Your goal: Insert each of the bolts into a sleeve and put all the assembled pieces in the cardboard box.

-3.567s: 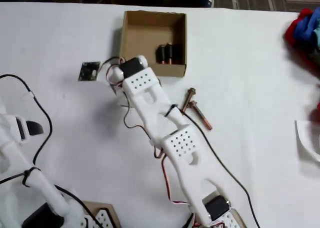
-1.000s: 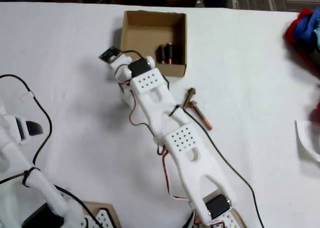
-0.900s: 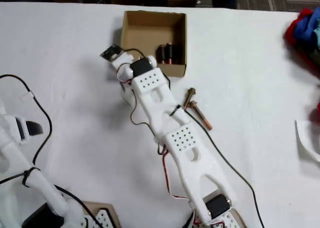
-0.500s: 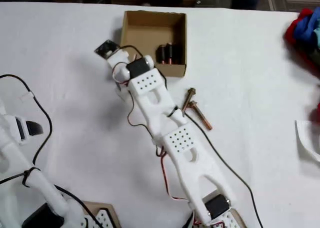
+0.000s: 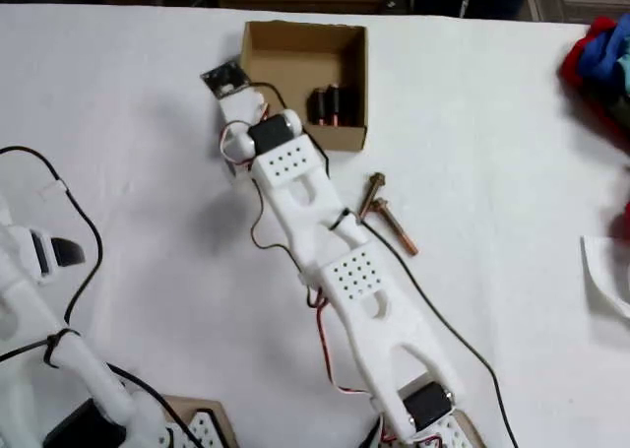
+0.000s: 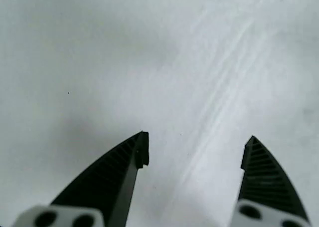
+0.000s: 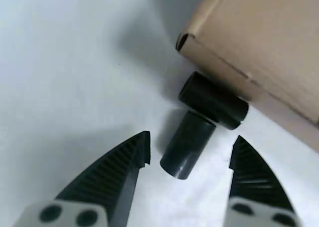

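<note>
**Worktop (image 5: pixel 492 123), seen from above and from both wrists.** One cardboard box (image 5: pixel 285 62) stands near the far edge. It holds two assembled pieces (image 5: pixel 330 105) side by side against its near wall. Two bolts (image 5: pixel 395 228) lie bare near the middle of the worktop, their heads touching.

Two black sleeves lie just off a corner of the box. One sleeve (image 7: pixel 188 144) sits between the spread fingers of the right pincer (image 7: pixel 191 137), ungripped. The other sleeve (image 7: pixel 213 101) lies crosswise against its far end.

The left pincer (image 6: pixel 197 135) is open over bare cloth at the near left corner.

Since 3.6 s ago, the right arm (image 5: pixel 325 231) has turned its wrist and advanced toward the far edge. It now lies along the box wall facing the left edge. The box, pieces, bolts and left arm (image 5: pixel 39 300) are unchanged.
</note>
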Controlling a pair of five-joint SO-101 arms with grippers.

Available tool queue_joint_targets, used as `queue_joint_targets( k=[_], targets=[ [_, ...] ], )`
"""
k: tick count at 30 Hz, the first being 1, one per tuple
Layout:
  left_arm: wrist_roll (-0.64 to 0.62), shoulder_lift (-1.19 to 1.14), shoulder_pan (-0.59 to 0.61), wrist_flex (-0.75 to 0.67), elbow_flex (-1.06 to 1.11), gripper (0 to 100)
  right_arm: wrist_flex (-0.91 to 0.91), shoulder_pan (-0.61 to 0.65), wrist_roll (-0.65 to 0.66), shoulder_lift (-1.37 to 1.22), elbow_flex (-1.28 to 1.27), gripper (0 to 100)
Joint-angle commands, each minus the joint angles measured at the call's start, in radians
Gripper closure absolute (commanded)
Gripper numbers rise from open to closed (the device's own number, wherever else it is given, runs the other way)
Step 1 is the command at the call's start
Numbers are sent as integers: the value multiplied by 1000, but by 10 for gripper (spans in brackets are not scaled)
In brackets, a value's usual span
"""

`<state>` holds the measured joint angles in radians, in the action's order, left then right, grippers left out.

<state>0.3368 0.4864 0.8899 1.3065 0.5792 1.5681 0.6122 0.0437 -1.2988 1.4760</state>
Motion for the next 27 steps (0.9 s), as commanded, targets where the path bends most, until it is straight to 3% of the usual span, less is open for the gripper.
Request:
queue_joint_targets(
  k=[1,11,16,20,27],
  targets=[
    [5,12,5,-3,-15,688,-27,4,-11,10,-57,814],
    [5,12,3,-3,-16,688,-44,2,-3,19,-71,986],
    [5,12,3,-3,-16,688,21,-8,-2,28,-58,978],
    [3,12,2,-3,-13,688,199,-44,-2,71,40,978],
    [3,12,2,3,-10,688,206,-110,-2,260,-84,978]
  ],
)
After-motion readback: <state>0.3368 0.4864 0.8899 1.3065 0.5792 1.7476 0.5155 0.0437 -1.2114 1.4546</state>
